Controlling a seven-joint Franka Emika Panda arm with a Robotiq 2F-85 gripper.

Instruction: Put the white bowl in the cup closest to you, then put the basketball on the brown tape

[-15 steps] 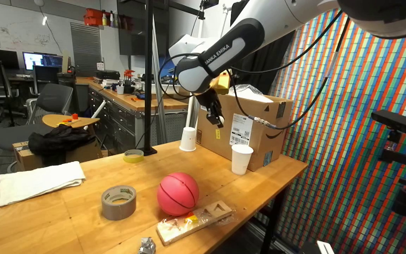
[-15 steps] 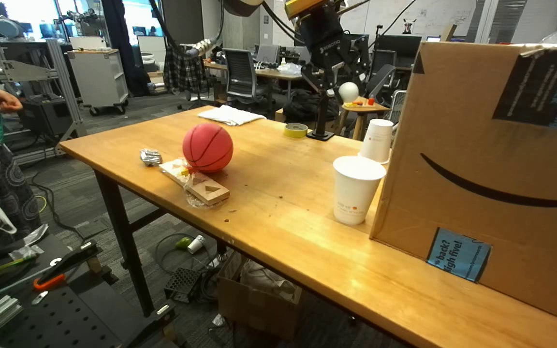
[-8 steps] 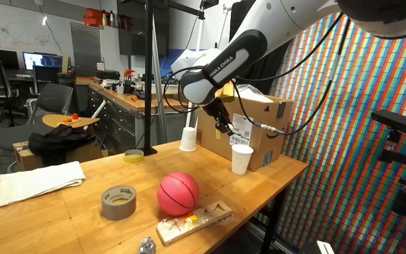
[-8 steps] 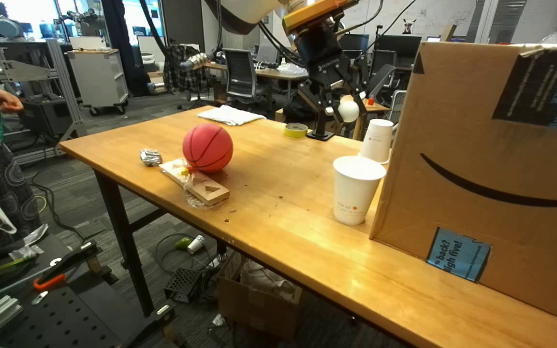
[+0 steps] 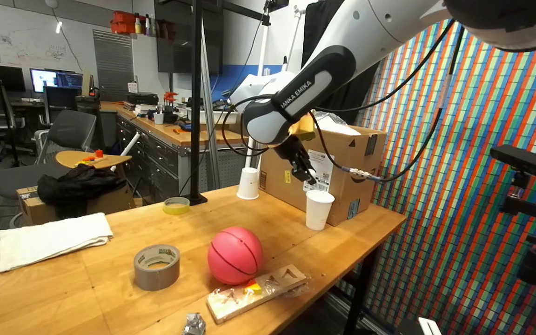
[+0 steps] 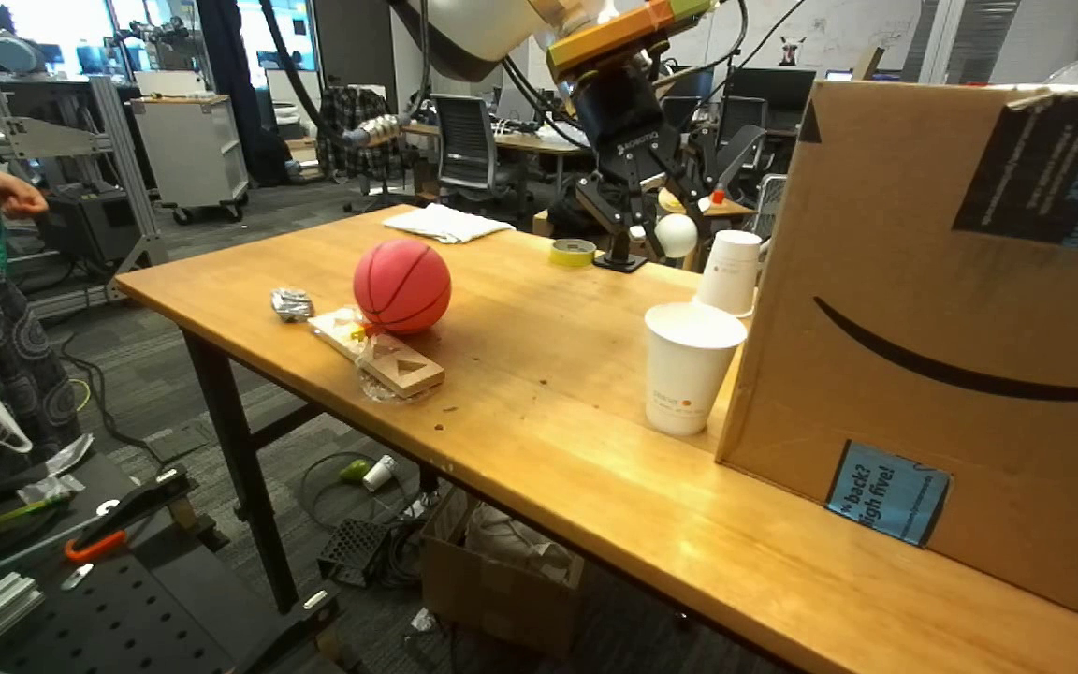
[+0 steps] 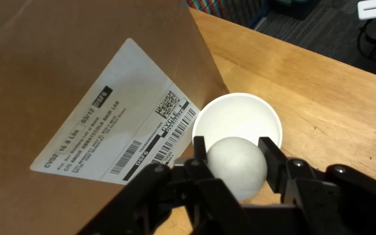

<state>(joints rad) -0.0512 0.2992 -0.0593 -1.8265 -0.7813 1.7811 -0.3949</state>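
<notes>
A white ball (image 7: 237, 169) — small, smooth and rounded — is pinched firmly between the fingertips of the gripper (image 7: 233, 151) and held in the air, higher than the rim of an upright cup (image 5: 318, 214). In the wrist view, part of the cup's mouth is covered by the ball. The cup is set on a wooden table (image 5: 40, 307), just beside a large cardboard box (image 6: 923, 300), to whose side a printed label (image 7: 126, 81) is stuck. An upturned cup (image 5: 248, 186), its narrow end uppermost, is seen near the box, well apart from the upright one.

The basketball (image 5: 235, 256), reddish and crossed by dark seams, is shown resting on the table in both exterior views. It is placed right beside a wooden tray (image 5: 237, 304) in which triangular recesses are cut; whether the two are touching cannot be told. In an exterior view the brown tape (image 5: 156, 279) is laid flat near the basketball, its round hole facing up. A yellow roll (image 5: 176, 211) is placed just beside the foot of a black pole (image 5: 195, 116), and a white cloth (image 5: 54, 239) is folded near the table's edge. Crumpled foil (image 6: 292, 305) is seen near one end of the tray — on the bare wood.
</notes>
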